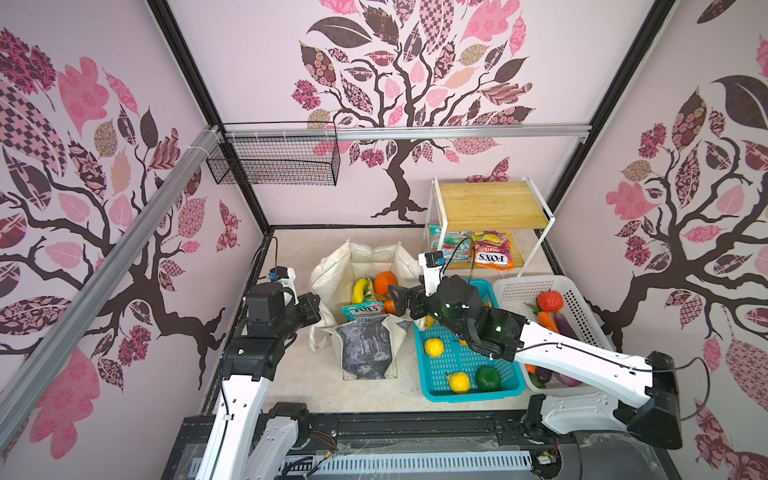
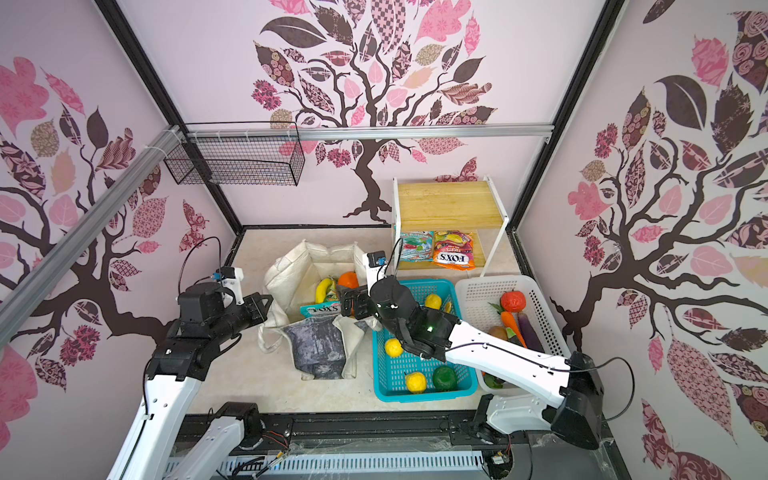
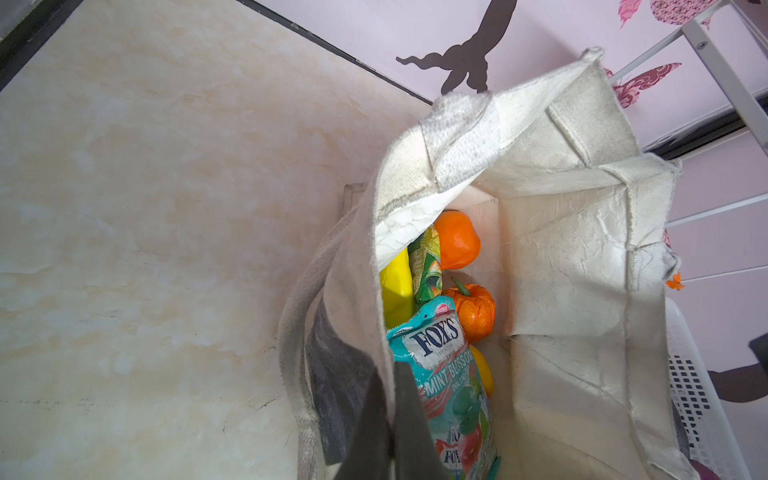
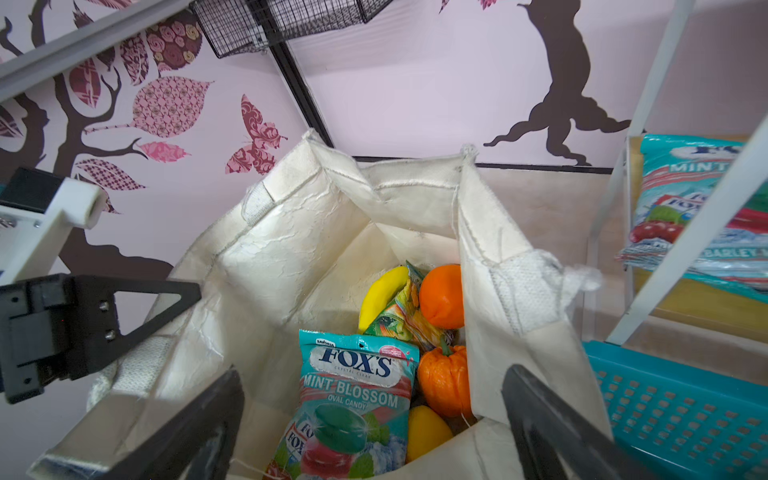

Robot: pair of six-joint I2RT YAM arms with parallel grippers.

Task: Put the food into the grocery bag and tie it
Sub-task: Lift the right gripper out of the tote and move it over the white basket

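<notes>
Your right pincer (image 1: 398, 300) is spread wide and holds nothing, over the right edge of the bag (image 1: 365, 353). Your left pincer (image 1: 311, 306) pinches the bag's left edge. Inside lie a banana (image 1: 359, 289), an orange (image 1: 385, 282) and a sweet packet (image 1: 363, 309).

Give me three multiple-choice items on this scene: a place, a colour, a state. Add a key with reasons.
1. Where does the banana lie?
A. In the canvas tote bag
B. In a basket
C. On the shelf

2. What colour is the plastic basket next to the canvas tote bag?
A. White
B. Black
C. Teal

3. How does the right gripper stand?
A. Shut on an orange
B. Open, holding nothing
C. Shut on a strap

Key: 1 A, it lies among the food inside the bag; 2 C, its walls are teal; 3 B, the right wrist view shows its jaws wide apart.
</notes>
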